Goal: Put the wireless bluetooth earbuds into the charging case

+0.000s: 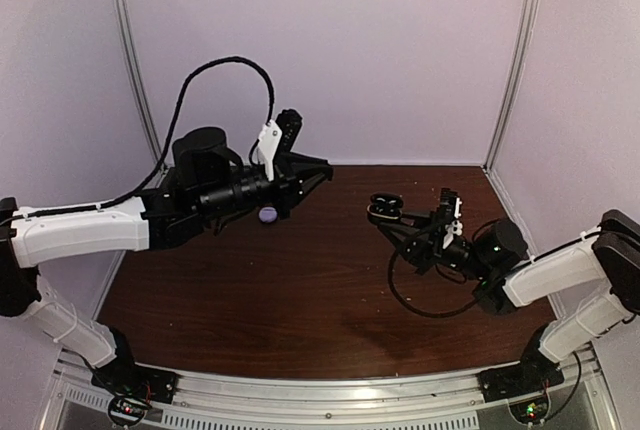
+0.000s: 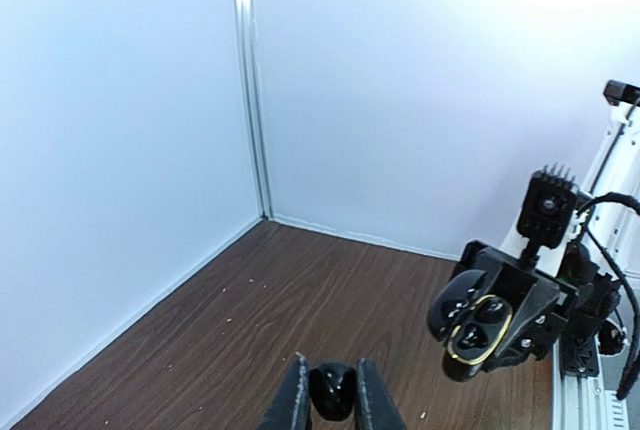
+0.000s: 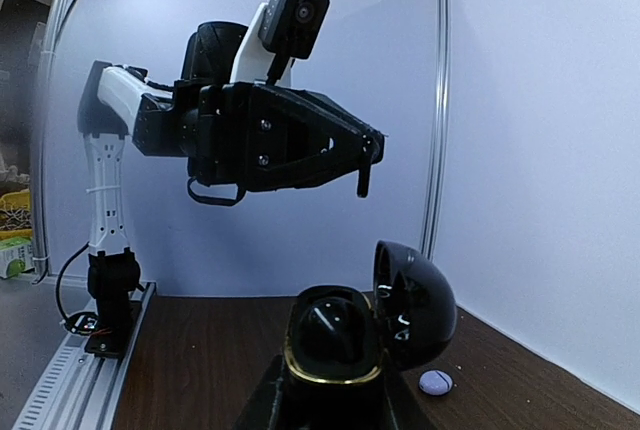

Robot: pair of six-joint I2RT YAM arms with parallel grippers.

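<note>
Earbud, black (image 2: 333, 390): sat pinched in your left jaws, aloft, well apart from the case (image 2: 478, 330), which your right jaws gripped, lid open. Lilac bud (image 3: 435, 382) lay on the desk (image 3: 200, 350). Risk: a tilted approach might jam or drop it.

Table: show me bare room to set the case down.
Bare: near middle of the table, along the front rail. Crowded far strip: the lilac earbud, the left gripper holding a black earbud, the right gripper holding the case.
</note>
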